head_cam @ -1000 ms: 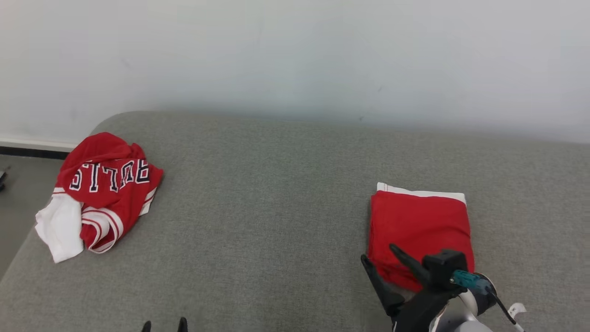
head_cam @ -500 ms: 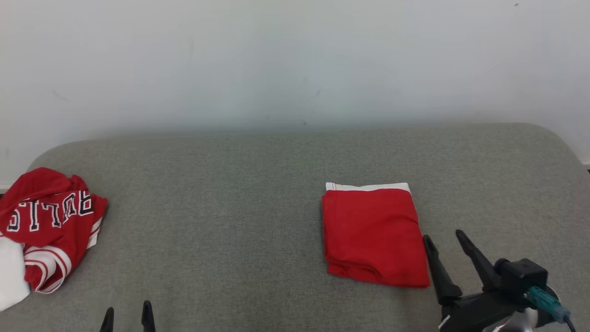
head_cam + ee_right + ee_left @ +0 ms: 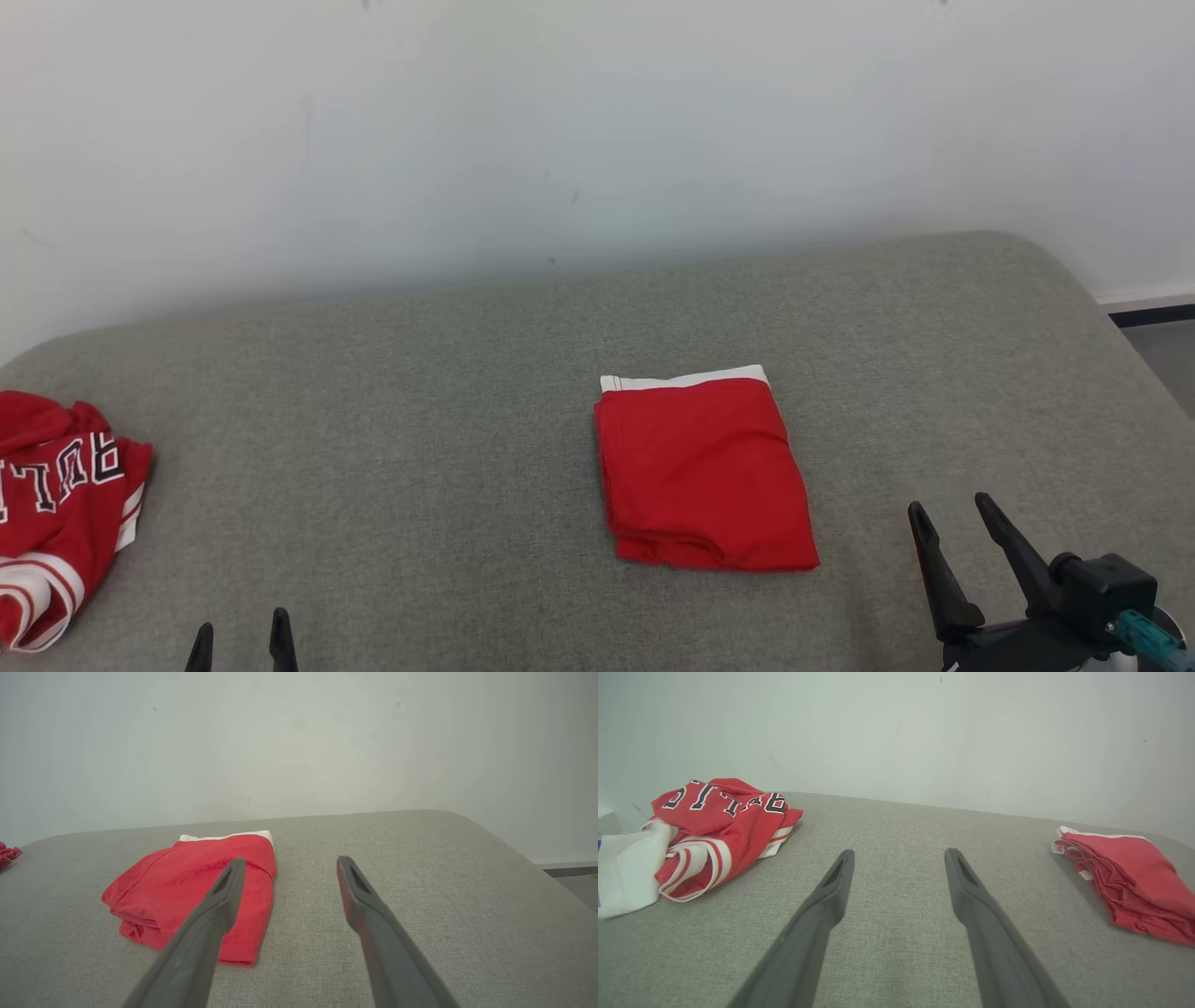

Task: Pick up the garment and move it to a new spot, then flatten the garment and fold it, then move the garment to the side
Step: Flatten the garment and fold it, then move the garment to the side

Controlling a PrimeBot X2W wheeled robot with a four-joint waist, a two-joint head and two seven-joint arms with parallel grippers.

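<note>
Item: folded garment (image 3: 702,471), set aside; final step seemingly done. Four o'clock, right gripper (image 3: 948,504); eight o'clock, left gripper (image 3: 241,623): spread, empty. Next: withdraw.

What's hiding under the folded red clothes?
The folded red garment lies flat on the grey cushion. A white strip peeks out at its far edge. Anything beneath is covered.

Left gripper (image 3: 241,623), right gripper (image 3: 950,505) (both spread)

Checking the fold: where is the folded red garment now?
Head view: the folded red garment lies on the grey cushion, slightly right of centre, left of the right end effector.
</note>
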